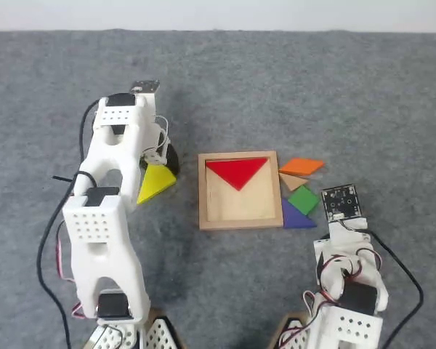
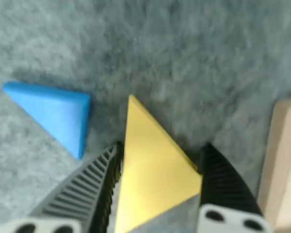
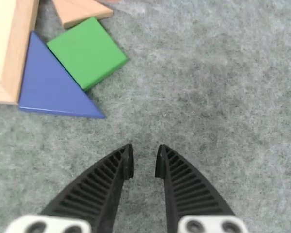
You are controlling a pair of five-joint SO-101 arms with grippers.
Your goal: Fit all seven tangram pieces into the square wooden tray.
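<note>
The square wooden tray (image 1: 203, 198) lies mid-table with a red triangle (image 1: 236, 171) in its far part. My left gripper (image 2: 161, 148) is part open around a yellow triangle (image 2: 153, 167), just left of the tray (image 2: 283, 160); the same yellow triangle (image 1: 156, 182) sits beside the left arm from above. A light blue triangle (image 2: 53, 114) lies on the carpet beyond it. Right of the tray lie an orange parallelogram (image 1: 301, 166), a tan triangle (image 1: 292, 181), a green square (image 3: 85, 51) and a dark blue triangle (image 3: 51, 87). My right gripper (image 3: 144, 160) hovers near them, fingers almost together, holding nothing.
Grey carpet covers the whole table. The left arm (image 1: 105, 218) stretches along the left side and the right arm (image 1: 345, 276) stands at the front right. The dark blue triangle rests against the tray's outer edge (image 3: 9, 48).
</note>
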